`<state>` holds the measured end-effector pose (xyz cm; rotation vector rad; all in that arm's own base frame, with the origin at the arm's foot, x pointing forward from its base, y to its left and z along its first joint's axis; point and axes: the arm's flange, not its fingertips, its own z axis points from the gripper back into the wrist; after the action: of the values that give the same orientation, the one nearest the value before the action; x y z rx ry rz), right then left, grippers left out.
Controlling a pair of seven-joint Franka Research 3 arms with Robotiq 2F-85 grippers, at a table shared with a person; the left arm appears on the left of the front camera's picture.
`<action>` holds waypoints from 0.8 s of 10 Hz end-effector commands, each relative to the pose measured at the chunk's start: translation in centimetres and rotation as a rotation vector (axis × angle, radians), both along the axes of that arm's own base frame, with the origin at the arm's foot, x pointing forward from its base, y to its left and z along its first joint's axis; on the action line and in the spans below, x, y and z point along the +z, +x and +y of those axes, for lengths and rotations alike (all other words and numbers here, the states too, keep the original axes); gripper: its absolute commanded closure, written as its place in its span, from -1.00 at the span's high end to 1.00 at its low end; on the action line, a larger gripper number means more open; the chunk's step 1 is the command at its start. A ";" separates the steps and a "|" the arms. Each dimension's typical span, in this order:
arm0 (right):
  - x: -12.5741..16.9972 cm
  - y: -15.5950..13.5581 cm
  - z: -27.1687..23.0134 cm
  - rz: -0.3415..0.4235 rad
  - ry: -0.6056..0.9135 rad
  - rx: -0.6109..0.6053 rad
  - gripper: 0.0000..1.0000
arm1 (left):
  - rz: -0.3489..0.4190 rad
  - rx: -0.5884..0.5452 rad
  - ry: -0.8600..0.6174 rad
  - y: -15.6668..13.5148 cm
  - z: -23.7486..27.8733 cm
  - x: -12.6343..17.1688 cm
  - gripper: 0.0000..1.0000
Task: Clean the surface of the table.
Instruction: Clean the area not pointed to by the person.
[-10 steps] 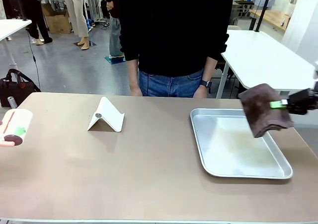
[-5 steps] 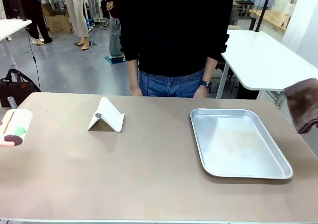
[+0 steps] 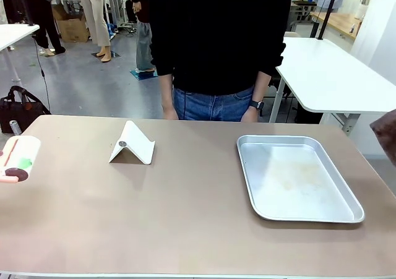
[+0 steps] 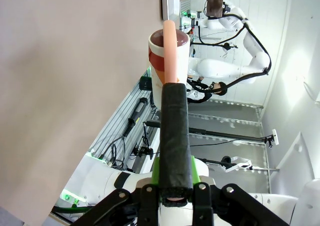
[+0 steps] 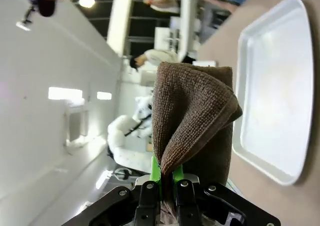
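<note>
The taupe table [image 3: 185, 211] spans the front view. Near its left edge is a white lint roller [image 3: 17, 156] with a pink handle. In the left wrist view my left gripper [image 4: 175, 182] is shut on the roller's black foam grip [image 4: 175, 136], and the roller head [image 4: 169, 53] points away beside the table top [image 4: 75, 85]. My right gripper [image 5: 167, 182] is shut on a folded brown cloth [image 5: 192, 116], held off the table's right side. A corner of that cloth [image 3: 388, 128] shows at the front view's right edge.
A shiny metal tray [image 3: 247, 167] lies on the right half of the table, also seen as the tray [image 5: 275, 85] in the right wrist view. A white folded stand [image 3: 132, 144] sits left of centre. A person [image 3: 216, 44] stands at the far side, hands down.
My right gripper has carried the brown cloth from above the tray's right edge off to the right, until just a corner shows. The roller and the person have stayed put.
</note>
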<state>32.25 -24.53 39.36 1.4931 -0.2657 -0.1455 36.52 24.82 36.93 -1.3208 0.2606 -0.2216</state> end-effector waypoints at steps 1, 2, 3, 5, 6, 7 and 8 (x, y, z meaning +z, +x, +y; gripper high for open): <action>2.1 -1.2 2.4 0.046 -0.094 0.055 -0.79 | 0.008 0.016 -0.019 0.0 -0.1 0.5 -0.55; 1.9 -0.7 3.1 0.007 -0.109 0.054 -0.79 | 0.008 0.016 -0.019 0.0 -0.1 0.5 -0.55; 1.4 -0.7 0.6 0.019 -0.056 0.029 -0.79 | 0.008 0.016 -0.019 0.0 -0.1 0.5 -0.55; 1.4 -0.7 0.6 0.019 -0.056 0.029 -0.79 | 0.008 0.016 -0.019 0.0 -0.1 0.5 -0.55; 1.4 -0.7 0.6 0.019 -0.056 0.029 -0.79 | 0.008 0.016 -0.019 0.0 -0.1 0.5 -0.55; 1.4 -0.7 0.6 0.019 -0.056 0.029 -0.79 | 0.008 0.016 -0.019 0.0 -0.1 0.5 -0.55; 1.4 -0.7 0.6 0.019 -0.056 0.029 -0.79 | 0.008 0.016 -0.019 0.0 -0.1 0.5 -0.55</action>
<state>31.43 -23.66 40.24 1.4214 -0.2106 -0.1348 36.53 24.81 36.92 -1.3209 0.2609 -0.2217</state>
